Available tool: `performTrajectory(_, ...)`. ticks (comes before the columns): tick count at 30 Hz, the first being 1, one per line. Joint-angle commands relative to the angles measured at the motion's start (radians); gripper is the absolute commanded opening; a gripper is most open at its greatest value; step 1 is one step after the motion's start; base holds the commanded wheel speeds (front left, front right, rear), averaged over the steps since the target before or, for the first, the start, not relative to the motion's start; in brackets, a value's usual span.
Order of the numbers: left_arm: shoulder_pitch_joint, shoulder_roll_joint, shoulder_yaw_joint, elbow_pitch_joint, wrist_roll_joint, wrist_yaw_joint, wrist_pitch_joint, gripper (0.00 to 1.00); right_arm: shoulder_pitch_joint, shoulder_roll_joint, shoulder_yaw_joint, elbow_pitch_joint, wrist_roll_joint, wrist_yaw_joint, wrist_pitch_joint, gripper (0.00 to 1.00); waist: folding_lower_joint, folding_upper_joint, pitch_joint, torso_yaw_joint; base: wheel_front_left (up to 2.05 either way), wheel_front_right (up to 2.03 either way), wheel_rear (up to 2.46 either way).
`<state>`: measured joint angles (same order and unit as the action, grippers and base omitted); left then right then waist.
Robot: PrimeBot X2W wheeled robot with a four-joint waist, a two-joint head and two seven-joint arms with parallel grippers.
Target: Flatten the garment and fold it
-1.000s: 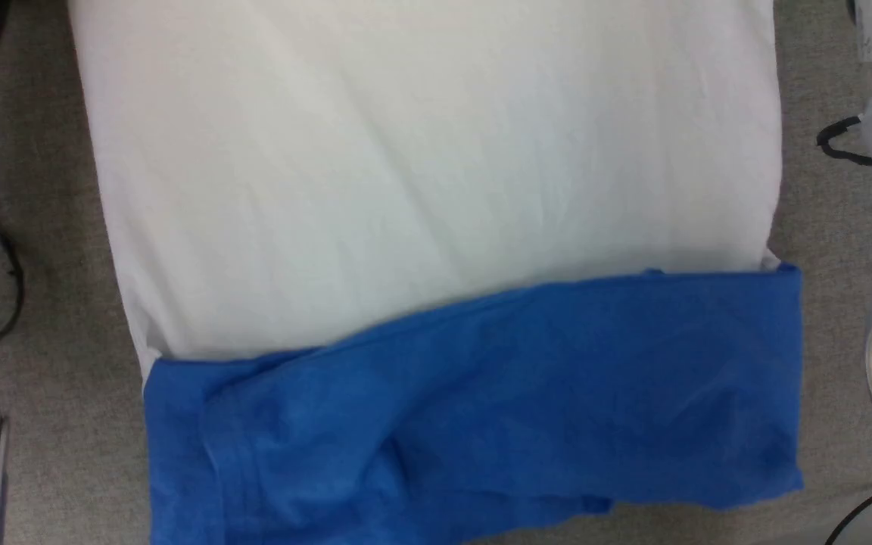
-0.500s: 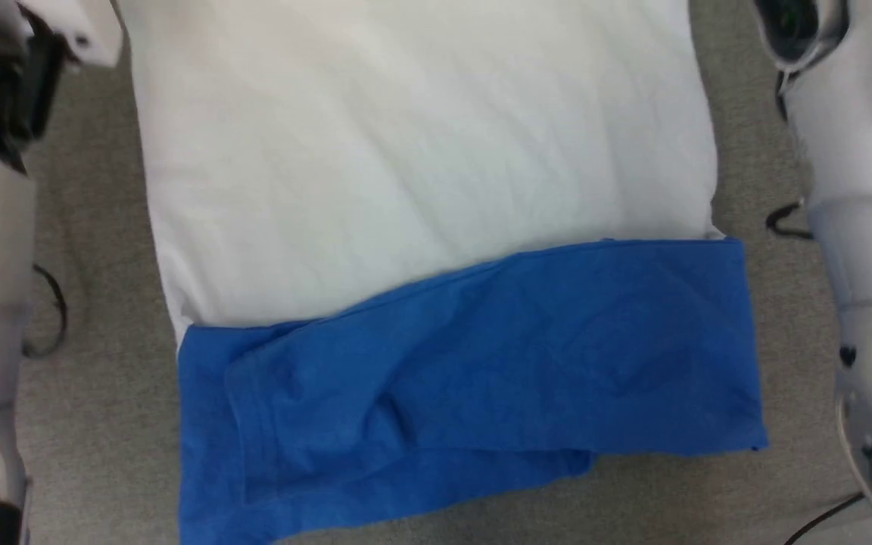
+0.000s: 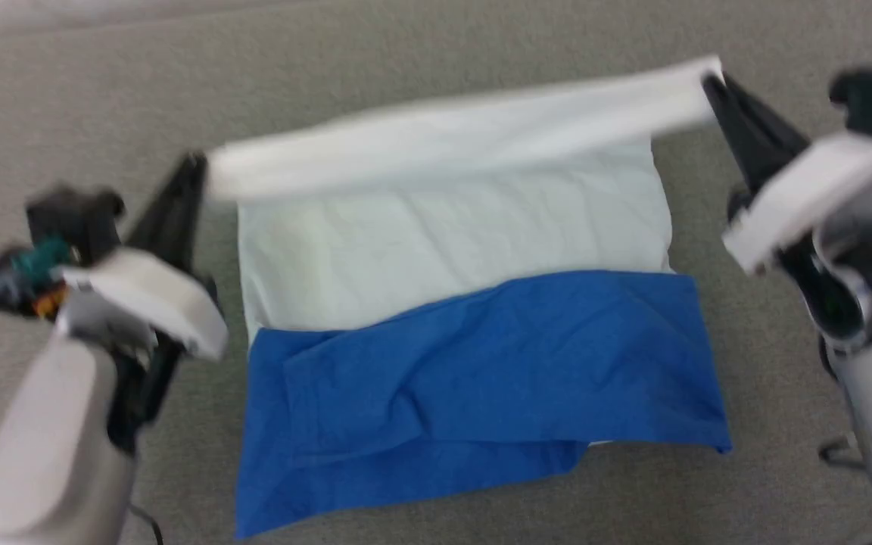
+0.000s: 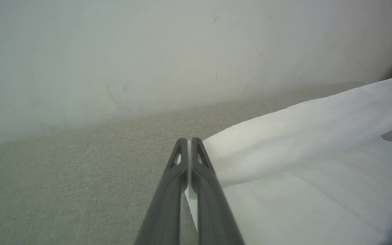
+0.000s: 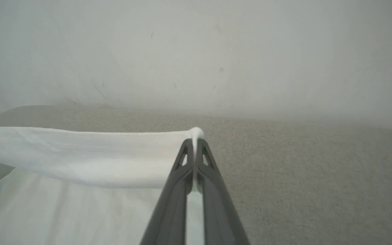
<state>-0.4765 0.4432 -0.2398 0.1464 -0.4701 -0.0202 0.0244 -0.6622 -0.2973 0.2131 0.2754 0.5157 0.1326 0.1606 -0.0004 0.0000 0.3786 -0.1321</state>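
Pincers closed tight, the left gripper [image 3: 195, 166] and the right gripper [image 3: 711, 83] each pinch a far corner of the garment [image 3: 451, 250], holding its white hem taut above the grey carpet [image 3: 421, 53]. The rest lies flat, with blue sleeves folded across the near end. Such a thin pinch could slip, and uneven arm travel would likely skew the fold or drag the blue layer.

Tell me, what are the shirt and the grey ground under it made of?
The shirt looks like thin, soft, matte cloth: it creases and sags where the left gripper and right gripper hold its edge up. The grey ground looks like short-pile carpet or felt: speckled and dull.
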Motion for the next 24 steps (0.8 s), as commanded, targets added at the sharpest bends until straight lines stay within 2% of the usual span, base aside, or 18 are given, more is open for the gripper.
performTrajectory(1, 0.075, -0.003, -0.002, -0.039, -0.017, 0.008, 0.002, 0.0, 0.086, -0.015, -0.03, -0.055, 0.002, -0.002, 0.019, 0.0, 0.0004, 0.0, -0.124, 0.058, 0.0, 0.0, 0.0)
performTrajectory(4, 0.19, -0.008, -0.007, -0.103, -0.046, 0.015, 0.009, 0.0, 0.234, -0.017, -0.103, -0.153, -0.016, -0.002, 0.056, 0.0, 0.0004, 0.0, -0.155, 0.074, 0.0, 0.0, 0.0)
performTrajectory(9, 0.348, -0.024, 0.003, -0.173, -0.097, 0.044, 0.015, 0.0, 0.456, 0.02, -0.206, -0.308, -0.05, -0.002, 0.142, 0.0, 0.0004, 0.0, -0.185, 0.087, 0.0, 0.0, 0.0)
performTrajectory(15, 0.469, -0.035, 0.008, -0.197, -0.141, 0.057, 0.017, 0.0, 0.625, 0.061, -0.276, -0.424, -0.093, -0.002, 0.241, 0.0, 0.0004, 0.0, -0.197, 0.088, 0.0, 0.0, 0.0)
performTrajectory(20, 0.541, -0.053, -0.018, -0.179, -0.174, 0.045, 0.029, 0.0, 0.735, 0.107, -0.324, -0.46, -0.142, -0.002, 0.324, 0.0, 0.0004, 0.0, -0.197, 0.088, 0.0, 0.0, 0.0)
performTrajectory(24, 0.559, -0.067, -0.051, -0.122, -0.18, 0.026, 0.036, 0.0, 0.78, 0.144, -0.328, -0.427, -0.174, -0.002, 0.354, 0.0, 0.0004, 0.0, -0.198, 0.09, 0.0, 0.0, 0.0)
